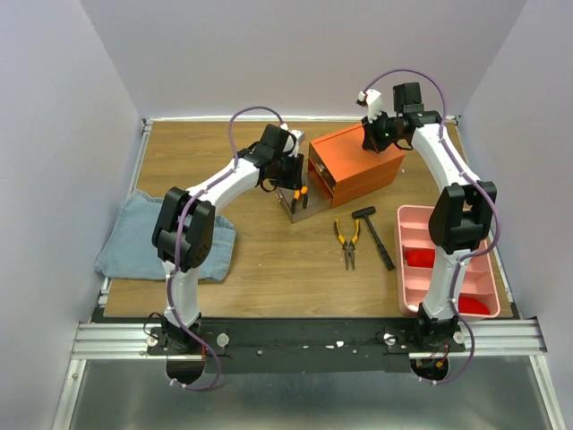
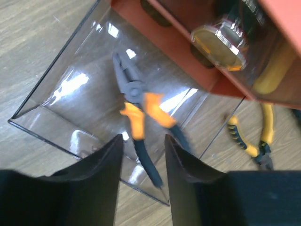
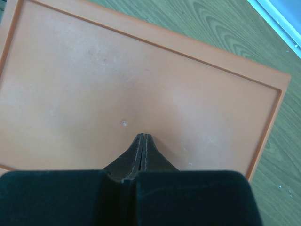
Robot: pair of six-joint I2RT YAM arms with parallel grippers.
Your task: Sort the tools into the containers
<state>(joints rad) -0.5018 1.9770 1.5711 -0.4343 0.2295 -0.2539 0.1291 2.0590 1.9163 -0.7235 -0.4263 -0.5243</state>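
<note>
The orange cabinet stands at the back of the table. One clear drawer is pulled out on its left. My left gripper is open just above that drawer. Orange-and-black pliers lie in the drawer, their handle ends below my fingertips, and they look blurred. My right gripper is shut and empty, with its tips on the cabinet top. Yellow-and-black pliers and a small black hammer lie on the table in front of the cabinet. A yellow screwdriver handle shows inside a cabinet drawer.
A pink divided tray with red pieces stands at the right edge. A blue cloth lies at the left, partly under my left arm. The second pliers also show in the left wrist view, beside the drawer.
</note>
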